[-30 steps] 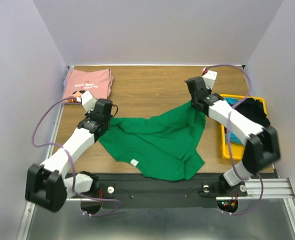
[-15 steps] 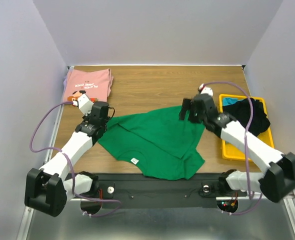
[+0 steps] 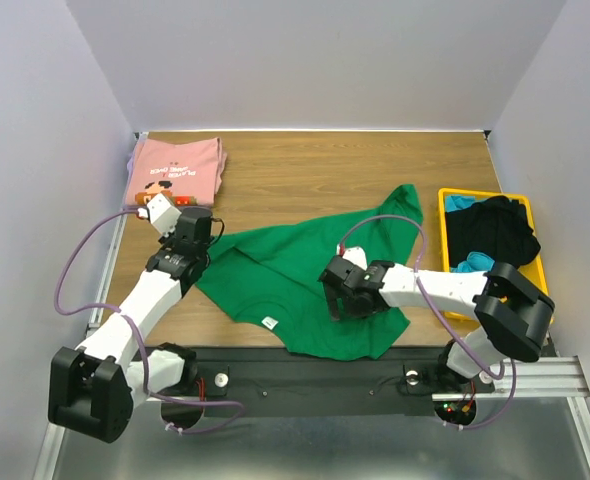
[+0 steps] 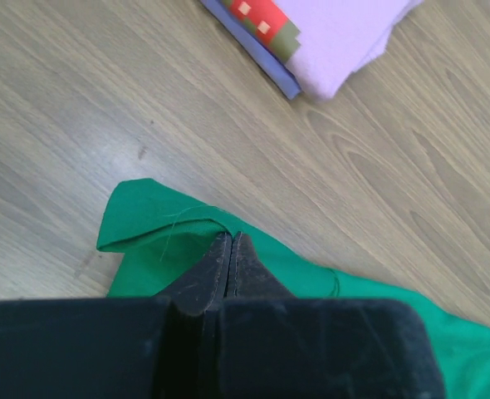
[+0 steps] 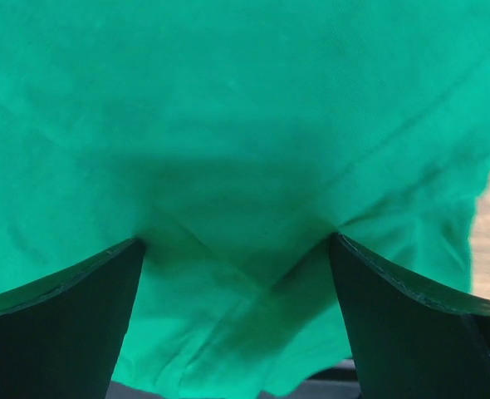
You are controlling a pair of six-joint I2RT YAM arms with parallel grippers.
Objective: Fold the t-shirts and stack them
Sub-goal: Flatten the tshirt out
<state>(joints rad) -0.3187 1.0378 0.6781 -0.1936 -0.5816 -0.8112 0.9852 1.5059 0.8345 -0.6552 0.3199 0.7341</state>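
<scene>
You swung the right arm a long way in that last second: it came off the far right corner of the green t-shirt [image 3: 290, 265], dropped across the cloth and ended low over the shirt's near half, close to the front edge of the surface [image 3: 305, 165]. The corner it had been holding was left lying out toward the yellow tray [image 3: 443, 272].

The right claw [image 5: 237, 241] stood wide apart with nothing between its fingers [image 5: 62, 324]. Its wrist view was filled with green cloth, creased and shadowed between the two tips. The tips looked right down at the fabric, though I couldn't tell whether they actually pressed it.

Your left arm barely shifted. The left claw [image 4: 231, 249] was pinched fully together on a folded edge at the shirt's left corner, with bare wood beyond it.

The green t-shirt lay spread and rumpled across the middle of the surface. Its white neck label [image 3: 269, 323] sat near the front edge, left of the right claw.

The pink t-shirt [image 3: 175, 168] was folded in the far left corner, print side up, apart from the green one. The yellow tray sat at the right edge, with a dark garment [image 3: 490, 228] heaped in it and some teal cloth beside that.
</scene>
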